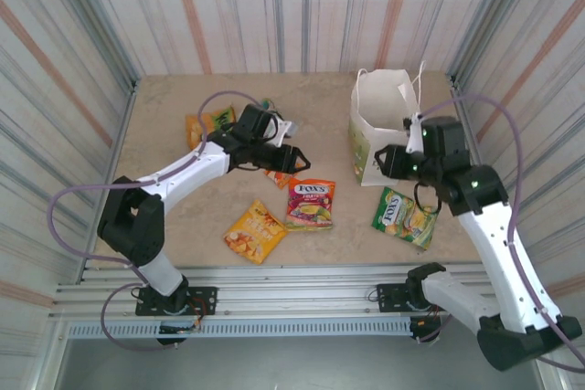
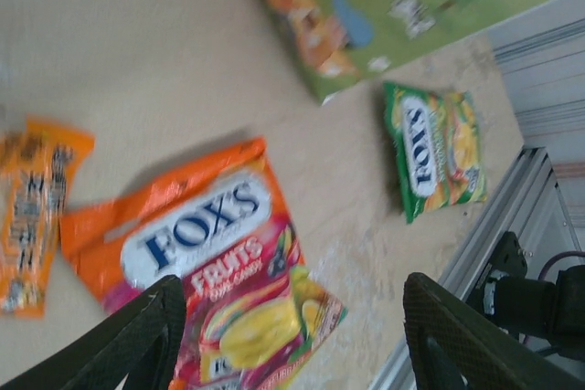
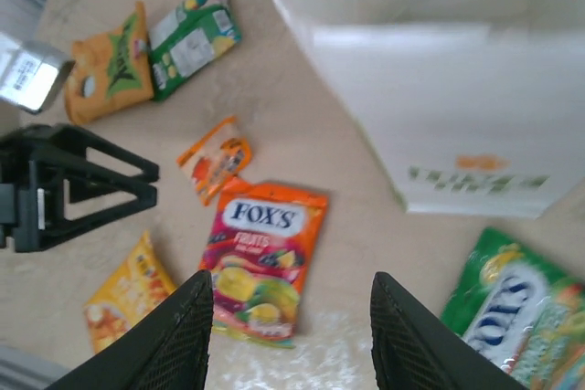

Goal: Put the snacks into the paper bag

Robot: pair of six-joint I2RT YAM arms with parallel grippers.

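The white paper bag [image 1: 379,121] stands upright at the back right, its side also in the right wrist view [image 3: 439,70]. A pink-red FOX'S packet [image 1: 309,205] lies mid-table, under my open left gripper [image 2: 297,340] and ahead of my open right gripper [image 3: 292,335]. The tiny orange sachet [image 1: 279,177] lies just behind it. The green FOX'S packet [image 1: 405,216] lies front right, near the bag. The yellow-orange packet [image 1: 256,232] is front centre. Orange [image 3: 110,66] and green-white [image 3: 192,38] packets lie at the back left. My left gripper [image 1: 288,157] hovers over the sachet. My right gripper [image 1: 382,163] sits beside the bag's front.
Striped walls close in the table on three sides. A metal rail [image 1: 302,294] runs along the near edge. A silvery wrist camera [image 3: 27,75] shows behind the left gripper. Purple cables loop off both arms.
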